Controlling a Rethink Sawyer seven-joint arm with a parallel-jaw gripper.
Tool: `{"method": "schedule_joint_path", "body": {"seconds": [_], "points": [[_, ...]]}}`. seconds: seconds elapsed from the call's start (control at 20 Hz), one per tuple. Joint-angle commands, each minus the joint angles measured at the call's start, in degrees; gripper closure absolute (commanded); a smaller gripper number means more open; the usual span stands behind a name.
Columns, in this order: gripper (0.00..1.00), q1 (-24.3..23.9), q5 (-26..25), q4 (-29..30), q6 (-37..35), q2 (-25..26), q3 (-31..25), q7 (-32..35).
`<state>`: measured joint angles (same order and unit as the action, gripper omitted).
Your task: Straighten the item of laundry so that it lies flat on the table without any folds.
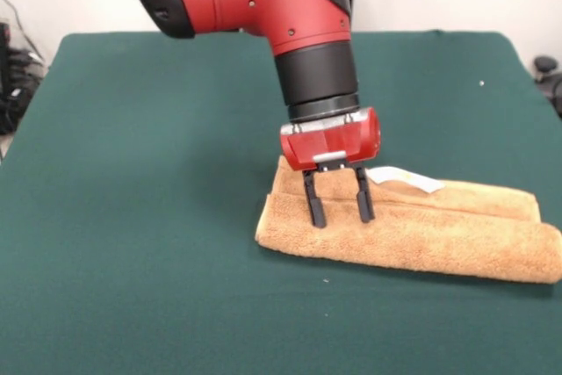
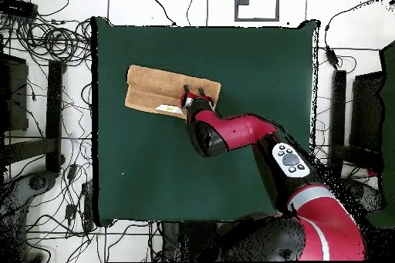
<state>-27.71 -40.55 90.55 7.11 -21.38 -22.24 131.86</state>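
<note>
- My gripper [image 1: 339, 212] stands spread open, fingertips down on the towel's [image 1: 421, 230] end.
- Towel lies folded into a long strip on the table [image 1: 132, 217].
- Wide bare felt surrounds it.

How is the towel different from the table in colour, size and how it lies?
The towel is orange-tan; the table is dark green. The towel is a narrow, folded, layered strip, while the table's cloth lies flat and smooth. The towel covers only a small part of the much larger table. Both are fabric surfaces. The open end effector stands on the towel's end.

Oblique front; straight-down overhead; shared table [image 1: 132, 217]
</note>
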Motion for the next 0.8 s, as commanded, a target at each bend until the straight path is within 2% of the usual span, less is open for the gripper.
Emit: {"method": "schedule_joint_path", "body": {"seconds": [0.05, 0.2, 0.35, 0.45, 0.8], "points": [[0.0, 2.8, -0.7, 1.7, -7.6, 3.9, -4.0, -0.5], [0.0, 2.5, 0.0, 2.3, -8.4, 3.8, -4.2, -0.2], [0.0, -1.9, 0.8, 3.0, -13.7, 6.8, -9.5, -3.2], [0.0, -2.1, 1.5, 3.0, -16.1, 7.5, -9.9, -4.1], [0.0, -2.1, 2.1, 3.1, -17.5, 10.0, -10.0, -3.3]]}}
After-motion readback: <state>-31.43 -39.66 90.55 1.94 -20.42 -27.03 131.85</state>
